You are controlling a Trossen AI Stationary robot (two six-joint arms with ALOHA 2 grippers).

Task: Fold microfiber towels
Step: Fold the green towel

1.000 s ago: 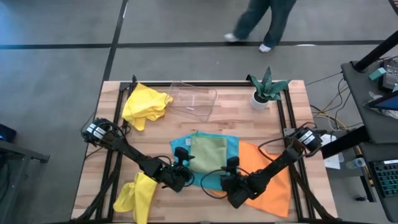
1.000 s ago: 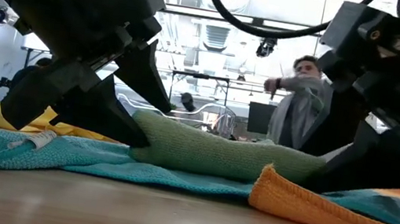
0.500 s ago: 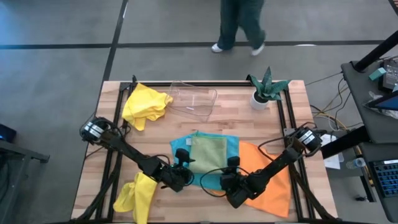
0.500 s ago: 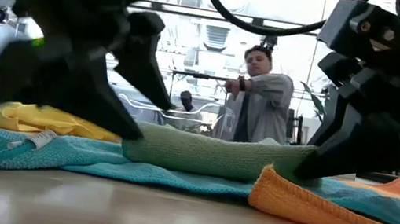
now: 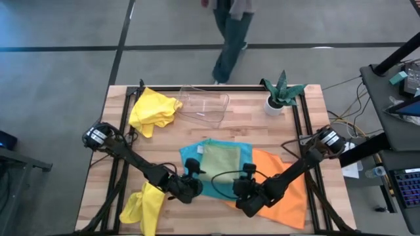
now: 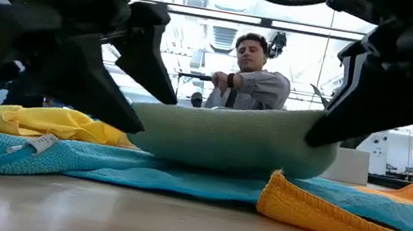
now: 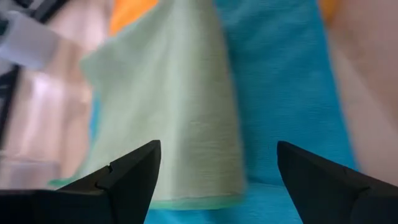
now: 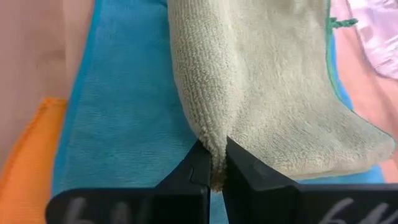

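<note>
High view: my landmark is the sage green square microfiber towel (image 5: 219, 160), lying on the turquoise blue microfiber towel (image 5: 233, 185) mid-table. The left gripper (image 5: 191, 177) sits at the sage towel's near-left corner, the right gripper (image 5: 248, 182) at its near-right corner, over the blue one and next to the orange microfiber towel (image 5: 289, 190). One bright yellow microfiber towel (image 5: 153, 111) is bunched well behind-left of the sage one, a second yellow towel (image 5: 146, 203) near-left of it. Neither is in play.

Low view: the sage towel's near edge is lifted off the blue towel and sags btwn the two grippers. A person stands in the room behind, away from the table.

Left wrist view: my left fingers (image 7: 127, 177) are spread wide w/ the sage towel's corner lying btwn them, not gripped as far as I can see.

Right wrist view: my right fingers (image 8: 194, 171) are pressed together, pinching a ridge of the sage towel's edge.

To do this fold well, I reckon I need the left side to bite its corner before carrying, else the edge goes over skewed. Then both corners should travel level toward the far edge, low enough not to drag the blue towel along.
</note>
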